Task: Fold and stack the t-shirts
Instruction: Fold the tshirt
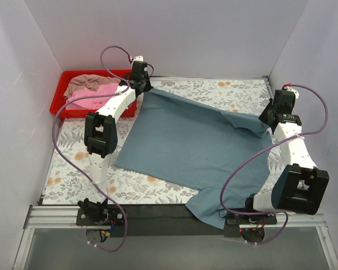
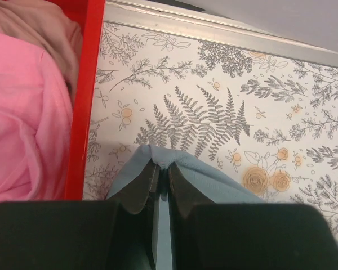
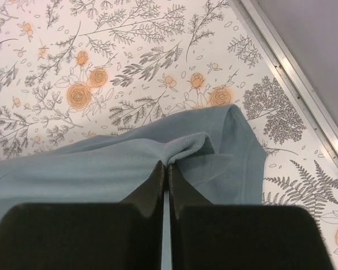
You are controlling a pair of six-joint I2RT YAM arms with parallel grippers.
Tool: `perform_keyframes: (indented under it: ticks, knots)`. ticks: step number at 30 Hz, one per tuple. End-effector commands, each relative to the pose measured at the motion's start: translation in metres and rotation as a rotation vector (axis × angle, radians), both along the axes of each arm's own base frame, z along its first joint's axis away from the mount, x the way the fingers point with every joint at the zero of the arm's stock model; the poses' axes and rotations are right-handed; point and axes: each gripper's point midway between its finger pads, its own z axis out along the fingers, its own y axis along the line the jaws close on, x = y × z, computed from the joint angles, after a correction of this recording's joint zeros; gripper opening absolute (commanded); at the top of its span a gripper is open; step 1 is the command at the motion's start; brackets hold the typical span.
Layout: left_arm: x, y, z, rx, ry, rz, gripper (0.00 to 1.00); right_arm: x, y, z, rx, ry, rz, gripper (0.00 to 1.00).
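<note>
A blue-grey t-shirt (image 1: 186,146) lies spread over the floral table, one corner hanging over the near edge. My left gripper (image 1: 139,85) is shut on its far-left corner, and the wrist view shows the blue cloth (image 2: 214,177) pinched between the jaws of the left gripper (image 2: 161,166). My right gripper (image 1: 268,119) is shut on a fold of the shirt's right edge (image 3: 214,146), seen from the wrist as the right gripper (image 3: 166,165) with cloth bunched at its tips. A pink t-shirt (image 1: 93,97) and a beige t-shirt (image 1: 89,82) lie crumpled in the red tray.
The red tray (image 1: 59,101) stands at the table's far left, its wall (image 2: 85,101) just left of my left gripper. White walls enclose the table on three sides. A metal rail (image 3: 296,67) runs along the table's edge near my right gripper.
</note>
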Motion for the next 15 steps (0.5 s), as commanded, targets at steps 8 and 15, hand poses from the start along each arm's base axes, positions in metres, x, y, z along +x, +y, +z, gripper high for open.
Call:
perform_keyframes:
  ticks: [8, 15]
  knots:
    - [0.007, 0.015, 0.003, 0.023, -0.019, 0.023, 0.0, 0.011, -0.011, 0.022, -0.035, -0.073, 0.005, 0.01]
    - [-0.022, 0.03, -0.013, 0.06, 0.056, 0.041, 0.0, -0.019, -0.001, -0.005, 0.015, 0.006, 0.009, 0.01]
